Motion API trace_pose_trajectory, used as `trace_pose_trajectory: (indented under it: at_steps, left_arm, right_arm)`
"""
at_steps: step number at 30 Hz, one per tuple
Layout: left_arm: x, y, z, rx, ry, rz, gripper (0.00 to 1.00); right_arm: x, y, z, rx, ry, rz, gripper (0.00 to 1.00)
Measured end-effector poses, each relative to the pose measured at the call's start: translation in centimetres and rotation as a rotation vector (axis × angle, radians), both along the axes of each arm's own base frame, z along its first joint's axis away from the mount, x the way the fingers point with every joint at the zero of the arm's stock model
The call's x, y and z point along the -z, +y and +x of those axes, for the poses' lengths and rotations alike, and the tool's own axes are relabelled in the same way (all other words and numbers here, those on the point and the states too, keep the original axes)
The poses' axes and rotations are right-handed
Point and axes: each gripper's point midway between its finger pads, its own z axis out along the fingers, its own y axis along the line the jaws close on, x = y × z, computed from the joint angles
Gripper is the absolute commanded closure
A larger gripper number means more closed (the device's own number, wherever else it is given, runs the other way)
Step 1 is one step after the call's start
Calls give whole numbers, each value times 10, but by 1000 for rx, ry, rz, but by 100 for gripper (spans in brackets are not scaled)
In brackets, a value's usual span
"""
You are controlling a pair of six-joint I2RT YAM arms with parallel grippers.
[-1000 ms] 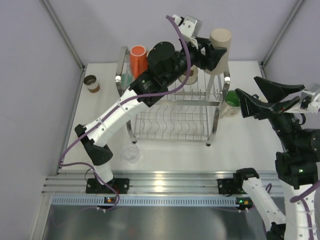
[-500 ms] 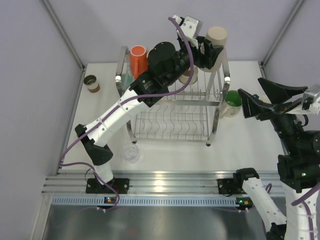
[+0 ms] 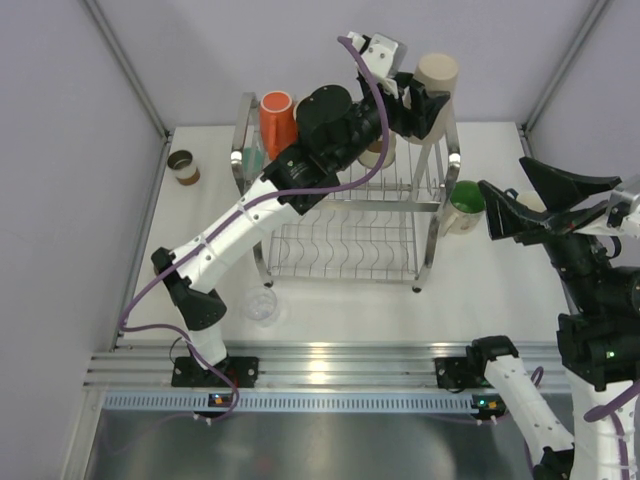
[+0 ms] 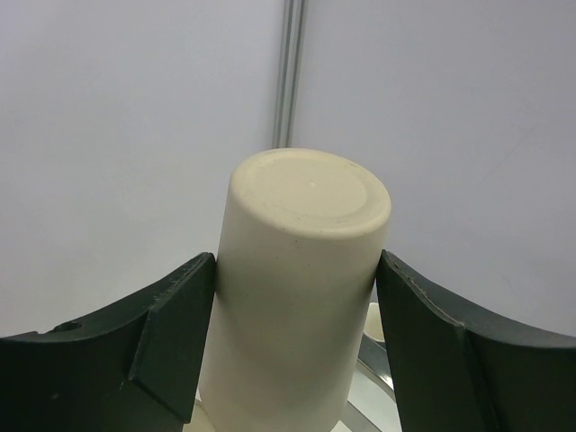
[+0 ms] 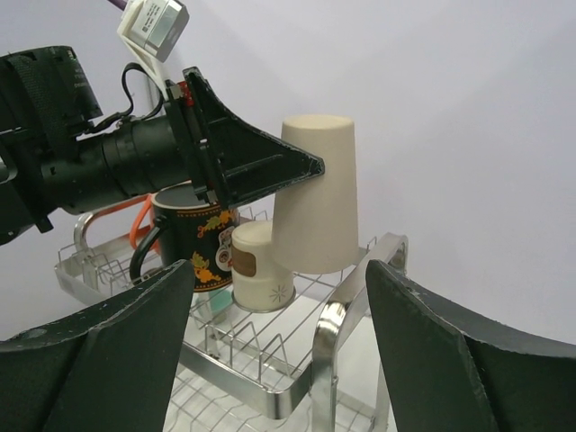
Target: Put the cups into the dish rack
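Observation:
My left gripper (image 3: 428, 100) is shut on a tall beige cup (image 3: 437, 72) and holds it upside down over the back right corner of the dish rack's (image 3: 345, 205) top tier. In the left wrist view both fingers press the cup's (image 4: 301, 270) sides. In the right wrist view its rim (image 5: 310, 261) sits at the level of the top tier, next to a small cream paper cup (image 5: 256, 265) and a black patterned mug (image 5: 184, 243). An orange cup (image 3: 276, 118) stands at the rack's back left. My right gripper (image 3: 500, 173) is open and empty, right of the rack near a green cup (image 3: 462, 205).
A clear cup (image 3: 262, 305) stands on the table in front of the rack's left post. A brown paper cup (image 3: 183, 166) sits at the far left. A teal cup (image 3: 251, 157) is at the rack's left end. A steel post (image 5: 328, 333) rises close before my right gripper.
The left gripper has held the beige cup almost still over the top tier. The right arm has drifted slightly to the right.

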Motion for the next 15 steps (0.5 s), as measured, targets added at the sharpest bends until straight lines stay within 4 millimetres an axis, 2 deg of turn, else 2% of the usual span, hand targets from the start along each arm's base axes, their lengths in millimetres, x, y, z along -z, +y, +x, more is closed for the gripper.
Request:
trace_pose_trajectory:
  at_steps: [15]
  left_arm:
    - [5,-6,4,3,-12,-29,100]
  right_arm:
    - [1,0,1,2,-2,-6,22]
